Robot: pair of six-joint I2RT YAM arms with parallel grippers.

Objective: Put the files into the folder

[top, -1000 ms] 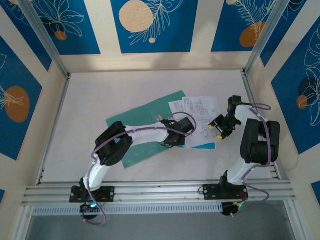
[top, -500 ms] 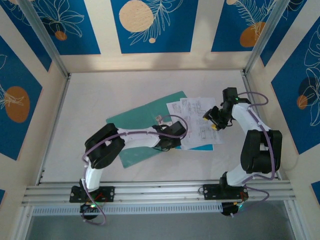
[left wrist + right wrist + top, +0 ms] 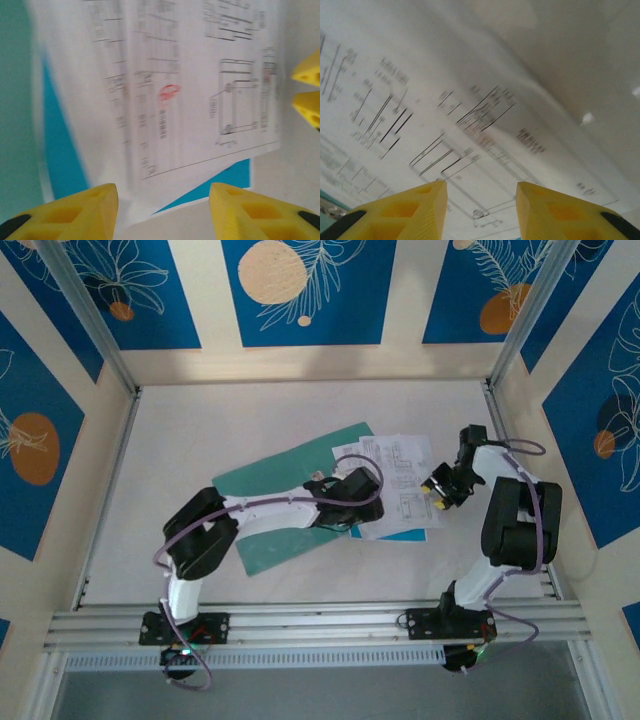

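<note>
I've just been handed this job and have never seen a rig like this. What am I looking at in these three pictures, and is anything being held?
Two robot arms are bolted at the near edge of a white table. The overhead picture looks down from above and behind them. The other two pictures come from a camera on each wrist, so the yellow wedges at the bottom are that arm's own fingers. A teal folder lies on the table, with the printed paper files partly overlapping its right end. The left arm's fingers and the right arm's fingers hover over the sheets, spread apart. Nothing is held.
</note>
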